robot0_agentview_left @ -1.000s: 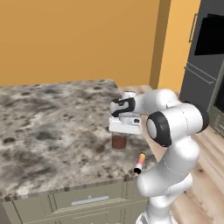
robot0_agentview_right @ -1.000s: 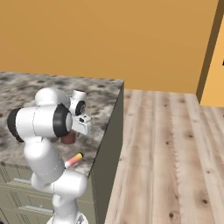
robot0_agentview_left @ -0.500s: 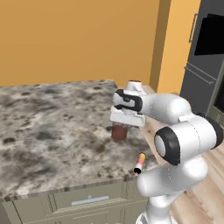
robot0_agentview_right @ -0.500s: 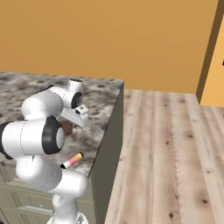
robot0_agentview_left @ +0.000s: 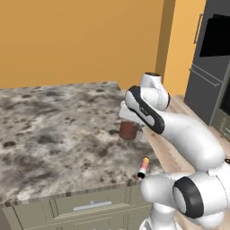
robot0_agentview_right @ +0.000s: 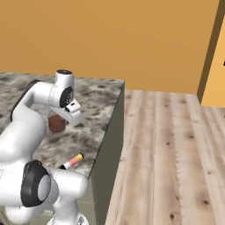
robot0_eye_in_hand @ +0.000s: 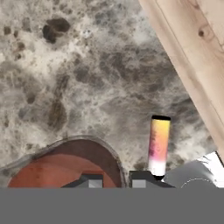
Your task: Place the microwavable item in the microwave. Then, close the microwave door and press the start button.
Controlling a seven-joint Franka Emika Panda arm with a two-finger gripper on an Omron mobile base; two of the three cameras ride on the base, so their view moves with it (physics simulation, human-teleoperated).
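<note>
The microwavable item [robot0_agentview_left: 128,130] is a squat reddish-brown cup near the right edge of the marbled counter [robot0_agentview_left: 54,126]. My gripper [robot0_eye_in_hand: 114,181] is shut on it, one fingertip inside the cup's rim [robot0_eye_in_hand: 65,164] and one outside. The cup [robot0_agentview_right: 56,124] hangs just under my hand [robot0_agentview_right: 69,110], low over the stone. My own forearm hides the fingers in the left base view. High on the dark cabinet wall at the far right is a black box front, apparently the microwave [robot0_agentview_left: 218,36]. I cannot tell how its door stands.
A slim pink-yellow stick with a black tip [robot0_agentview_left: 143,167] lies at the counter's front right corner [robot0_agentview_right: 72,161], close beside the cup [robot0_eye_in_hand: 159,144]. The counter edge drops to a wooden floor [robot0_agentview_right: 167,145] on the right. An orange wall [robot0_agentview_left: 81,40] is behind.
My arm has swung round, elbow now toward the cameras. The cup has shifted slightly up and away in the gripper's hold. The stick has not moved.
</note>
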